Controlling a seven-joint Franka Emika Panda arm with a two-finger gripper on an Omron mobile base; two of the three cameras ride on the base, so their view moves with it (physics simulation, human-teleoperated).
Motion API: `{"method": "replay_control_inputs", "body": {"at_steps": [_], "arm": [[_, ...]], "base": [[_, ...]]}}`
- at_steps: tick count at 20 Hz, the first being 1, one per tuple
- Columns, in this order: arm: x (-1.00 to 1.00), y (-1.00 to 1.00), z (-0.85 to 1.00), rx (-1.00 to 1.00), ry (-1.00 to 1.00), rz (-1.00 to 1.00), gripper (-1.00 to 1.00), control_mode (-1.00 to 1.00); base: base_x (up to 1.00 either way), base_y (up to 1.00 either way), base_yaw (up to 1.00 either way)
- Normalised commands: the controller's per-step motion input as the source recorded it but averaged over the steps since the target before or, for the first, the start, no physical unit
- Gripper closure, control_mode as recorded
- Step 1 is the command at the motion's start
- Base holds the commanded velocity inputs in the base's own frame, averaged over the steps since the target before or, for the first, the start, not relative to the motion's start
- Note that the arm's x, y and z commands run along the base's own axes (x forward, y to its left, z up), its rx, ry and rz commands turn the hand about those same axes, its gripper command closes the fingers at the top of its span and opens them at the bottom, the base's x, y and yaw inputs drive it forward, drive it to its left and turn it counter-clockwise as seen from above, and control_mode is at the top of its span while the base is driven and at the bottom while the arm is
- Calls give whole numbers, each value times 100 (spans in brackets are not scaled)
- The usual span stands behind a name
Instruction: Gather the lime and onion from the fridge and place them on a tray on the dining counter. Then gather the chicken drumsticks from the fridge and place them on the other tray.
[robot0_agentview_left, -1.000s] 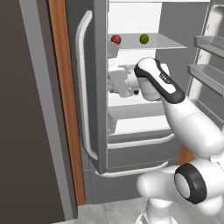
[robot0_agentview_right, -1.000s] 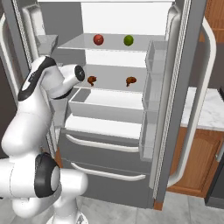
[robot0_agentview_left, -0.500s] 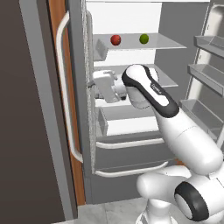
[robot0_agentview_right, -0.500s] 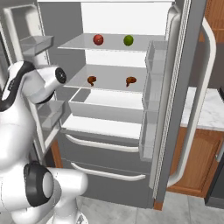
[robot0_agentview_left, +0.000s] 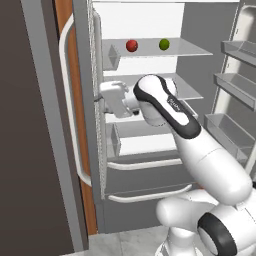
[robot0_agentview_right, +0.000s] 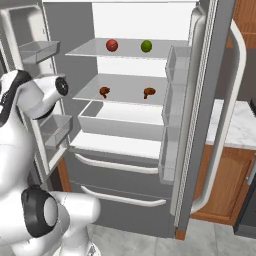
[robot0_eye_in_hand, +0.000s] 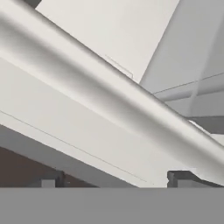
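Fridge (robot0_agentview_right: 125, 165) stands with both doors open. Against the earlier pictures, the arm has swung from mid-frame toward the left door, and the gripper (robot0_agentview_left: 112, 100) now sits at that door's edge, centre-left of the left base view. Its jaws stand wide with nothing between them.

Lime (robot0_agentview_right: 146, 46) and onion (robot0_agentview_right: 112, 45) rest well apart on the top shelf, upper centre of the right base view. Two chicken drumsticks (robot0_agentview_right: 149, 92) lie on the shelf below.

Judgement: door-opening looks about finished; no item collected yet.

The gripper's contact with the door cannot be confirmed. The hand view is blurred, close on a pale bar.
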Motion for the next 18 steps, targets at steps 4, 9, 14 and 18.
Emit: {"method": "replay_control_inputs", "body": {"at_steps": [4,9,14,18], "arm": [[-95,-19,2,-24,-44,-13,-100,-100],[-83,-50,12,-26,-33,-22,-100,-100],[-49,-66,7,-21,-14,-33,-100,-100],[-30,-82,2,-15,-2,-32,-100,-100]], "base": [[0,0,0],[0,0,0],[0,0,0],[0,0,0]]}}
